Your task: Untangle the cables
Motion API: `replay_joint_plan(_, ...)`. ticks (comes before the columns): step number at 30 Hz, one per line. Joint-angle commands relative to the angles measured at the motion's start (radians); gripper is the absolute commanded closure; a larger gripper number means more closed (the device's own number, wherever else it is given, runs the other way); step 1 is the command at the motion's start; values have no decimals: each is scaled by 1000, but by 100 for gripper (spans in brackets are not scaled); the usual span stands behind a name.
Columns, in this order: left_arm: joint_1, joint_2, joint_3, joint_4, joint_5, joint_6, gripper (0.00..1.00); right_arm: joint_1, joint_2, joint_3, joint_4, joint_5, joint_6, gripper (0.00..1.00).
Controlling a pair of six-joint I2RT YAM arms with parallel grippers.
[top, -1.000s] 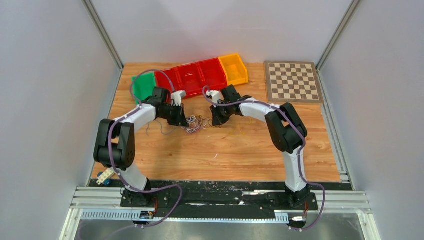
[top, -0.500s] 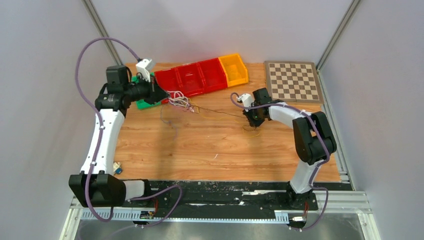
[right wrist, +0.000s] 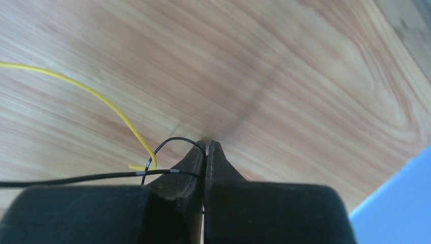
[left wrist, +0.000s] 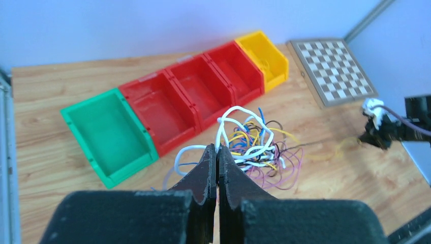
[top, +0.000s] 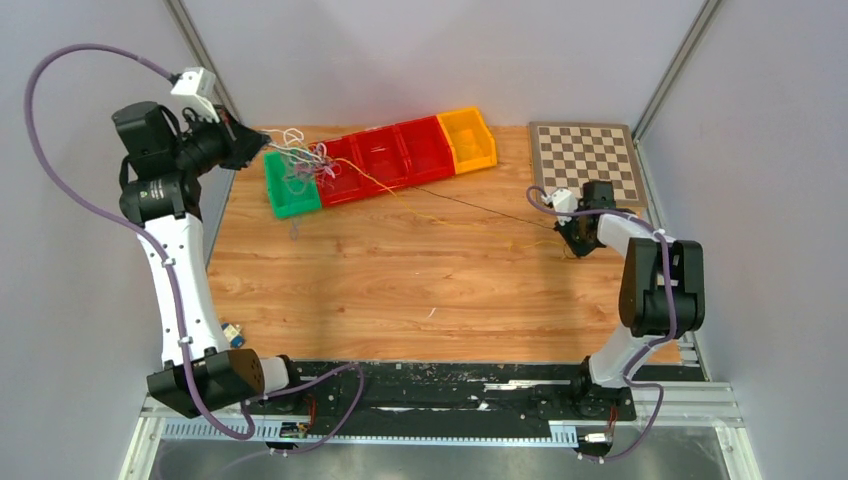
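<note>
Two arms that were nearly tip-to-tip at desk (top: 420, 290) centre 1 s ago, w/ the knot between them, now stand well apart.

Top view: left end effector (top: 250, 148) is up at the back-left, carrying the cables (top: 305, 165). The clump shows over the green bin (top: 290, 200) and the nearest of the red bins (top: 400, 150). Right end effector (top: 578, 245) is low by the chessboard (top: 585, 162). A black wire (top: 470, 205) runs taut btwn the two. Judgement: one strand is being drawn out of the knot, but most of the bundle is unsorted, so it's early in the task.

Left wrist: jaws closed on a white loop, rest of the cables dangling just beyond the tips, above the desk and not in any bin. Green, 3 red and yellow bin (left wrist: 262, 53) all look bare inside.

Right wrist: jaws closed, pinching the black wire partway along. A yellow wire (right wrist: 91, 94) lies slack on the desk beside it and crosses it near the tips. Can't tell if the yellow is also caught.
</note>
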State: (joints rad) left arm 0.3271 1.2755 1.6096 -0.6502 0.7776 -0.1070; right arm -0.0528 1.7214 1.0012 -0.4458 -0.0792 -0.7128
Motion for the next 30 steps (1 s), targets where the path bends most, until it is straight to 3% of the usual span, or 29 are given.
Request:
replay_joint_plan(1, 88, 31, 94, 88, -26, -60, 100, -94, -12, -50, -24, 79, -102, 100)
replay_joint_plan(4, 96, 45, 139, 88, 33, -66, 100, -129, -27, -65, -25, 66, -128, 100)
replay_joint_plan(7, 79, 47, 140, 96, 228, -116, 100, -131, -88, -75, -62, -14, -161, 100)
replay_joint_plan(10, 6, 25, 118, 23, 322, -69, 100, -129, -140, 0, -265, -210, -195, 100)
replay_joint_plan(11, -62, -2, 102, -13, 324, -38, 100, -125, -150, 50, -348, -283, -194, 91)
replay_joint_plan(12, -103, -18, 41, -16, 322, -35, 100, -119, -160, 102, -429, -376, -189, 70)
replay_joint_plan(13, -182, -55, 3, 0, 306, -45, 100, -110, -176, 154, -480, -462, -173, 41)
replay_joint_plan(14, -268, -74, -93, 17, 288, -59, 100, -95, -193, 197, -509, -536, -141, 23)
replay_joint_plan(15, -314, -111, -152, 83, 259, -108, 100, -79, -213, 242, -529, -614, -107, 12)
replay_joint_plan(17, -436, -148, -344, 193, 222, -172, 100, -28, -252, 317, -530, -756, -38, 1)
replay_joint_plan(20, -588, -147, -437, 321, 185, -250, 100, 100, -300, 385, -440, -888, 143, 0)
replay_joint_plan(24, -664, -94, -454, 467, 215, -377, 100, 287, -351, 367, -218, -944, 363, 0)
replay_joint_plan(30, -717, -41, -444, 552, 265, -454, 100, 524, -383, 238, 194, -826, 565, 0)
